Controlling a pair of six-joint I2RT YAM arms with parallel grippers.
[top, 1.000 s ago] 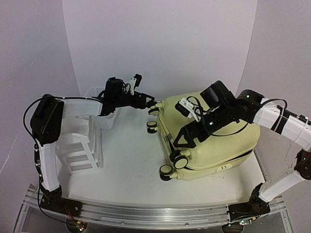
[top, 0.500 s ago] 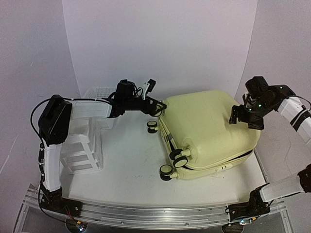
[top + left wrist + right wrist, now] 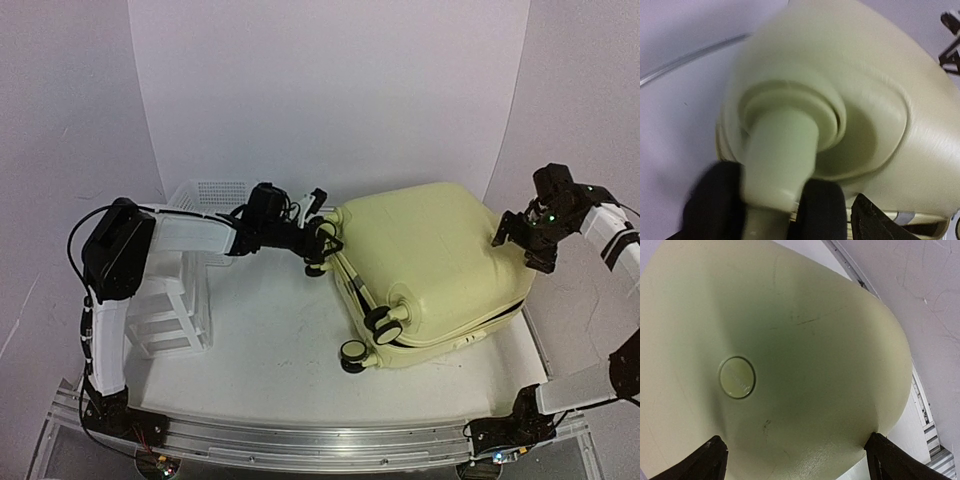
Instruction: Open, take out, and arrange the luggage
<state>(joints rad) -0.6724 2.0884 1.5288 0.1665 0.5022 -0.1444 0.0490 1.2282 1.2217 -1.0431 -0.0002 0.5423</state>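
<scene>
Luggage [image 3: 430, 270] lies flat on table [image 3: 260, 340], right of centre, wheels facing left. Your R fingers [image 3: 710, 460] are spread wide over its far-right edge. L fingers [image 3: 322, 238] at rear caster [image 3: 780, 160]; can't tell grip.

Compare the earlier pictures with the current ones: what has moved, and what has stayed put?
The right gripper swung off the luggage's wheel end to its far right edge, jaws wide open. The left gripper advanced right onto the far caster; a grip is unclear. The luggage's near wheels slid slightly right. Luggage still closed; drawer unit and basket unmoved.
</scene>
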